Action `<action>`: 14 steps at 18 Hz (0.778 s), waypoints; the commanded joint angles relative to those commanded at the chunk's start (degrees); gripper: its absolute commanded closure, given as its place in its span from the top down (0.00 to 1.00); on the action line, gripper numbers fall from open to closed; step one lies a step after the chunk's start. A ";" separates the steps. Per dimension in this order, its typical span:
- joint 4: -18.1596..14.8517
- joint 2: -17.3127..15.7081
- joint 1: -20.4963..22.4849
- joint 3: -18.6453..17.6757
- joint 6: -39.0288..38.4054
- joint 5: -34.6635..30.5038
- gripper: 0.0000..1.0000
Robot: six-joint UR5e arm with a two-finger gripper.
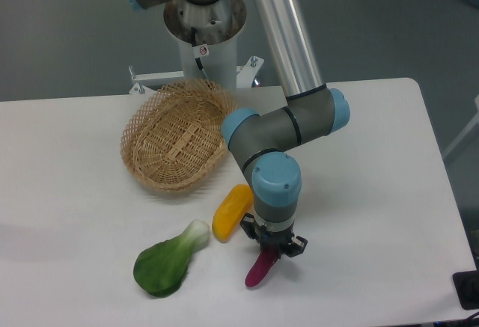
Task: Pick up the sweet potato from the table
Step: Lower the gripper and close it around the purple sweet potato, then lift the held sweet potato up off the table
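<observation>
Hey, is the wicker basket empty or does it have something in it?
Empty. The basket shows only bare weave inside; the sweet potato, the yellow vegetable and the bok choy all lie outside it on the table.

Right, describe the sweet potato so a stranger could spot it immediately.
Start at the wicker basket on the white table and move toward the near edge, past the yellow vegetable. The sweet potato lies directly under the claw, right of the leafy green. It is the only magenta-purple item, slimmer and smaller than the yellow one.
</observation>
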State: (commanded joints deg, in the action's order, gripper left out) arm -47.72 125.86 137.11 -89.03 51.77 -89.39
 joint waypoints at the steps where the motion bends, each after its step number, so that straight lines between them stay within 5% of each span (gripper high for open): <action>1: 0.00 -0.09 0.00 0.00 0.09 0.00 0.14; 11: -1.05 -5.71 5.09 -0.70 1.58 1.41 0.14; 14: -3.94 -7.64 7.90 -0.61 5.70 1.41 0.14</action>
State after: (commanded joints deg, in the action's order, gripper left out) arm -51.67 118.22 145.01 -89.65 57.46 -87.98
